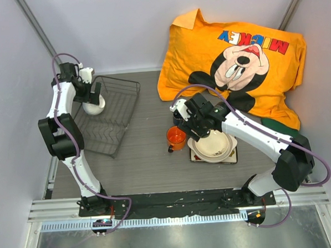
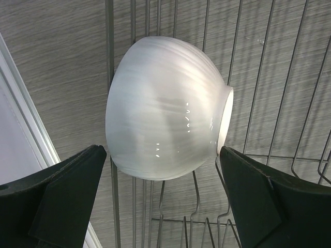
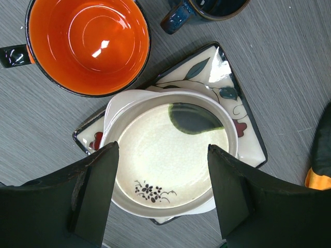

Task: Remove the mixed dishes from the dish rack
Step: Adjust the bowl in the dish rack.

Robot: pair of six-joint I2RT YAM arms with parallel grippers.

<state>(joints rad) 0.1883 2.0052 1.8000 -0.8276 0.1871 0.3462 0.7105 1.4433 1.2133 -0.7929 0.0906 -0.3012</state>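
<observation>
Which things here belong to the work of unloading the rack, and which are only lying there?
Part of the job:
- dish rack
- small white bowl, on its side in the rack
- orange mug, on the table
- dark-blue cup, on the table
- cream bowl, sitting on the plate
- square flowered plate

Just lying about:
- orange Mickey Mouse pillow
</observation>
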